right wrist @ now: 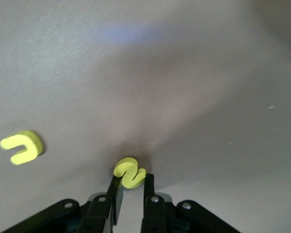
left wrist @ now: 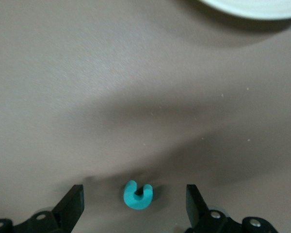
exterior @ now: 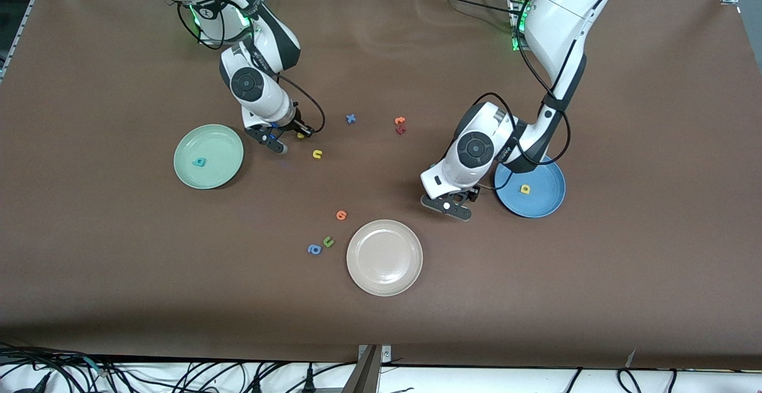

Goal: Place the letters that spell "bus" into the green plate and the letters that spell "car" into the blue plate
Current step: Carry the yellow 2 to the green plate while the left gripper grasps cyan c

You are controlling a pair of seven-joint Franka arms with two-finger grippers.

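My right gripper (right wrist: 132, 183) is down at the table beside the green plate (exterior: 229, 170), shut on the yellow "s" (right wrist: 128, 171). The yellow "u" (right wrist: 22, 146) lies loose close by, nearer to the front camera. A teal "b" (exterior: 199, 162) lies in the green plate. My left gripper (left wrist: 135, 206) is low over the table beside the blue plate (exterior: 545, 202), open, with the teal "c" (left wrist: 137, 195) lying between its fingers, touched by neither. In the front view the left hand (exterior: 452, 202) hides the "c". A yellow "a" (exterior: 524, 189) lies in the blue plate.
A beige-white plate (exterior: 384, 280) sits nearer to the front camera, with an orange letter (exterior: 341, 215), a green "u" (exterior: 328, 241) and a blue "a" (exterior: 314, 249) beside it. A blue letter (exterior: 350, 118) and two orange-red letters (exterior: 400, 125) lie mid-table.
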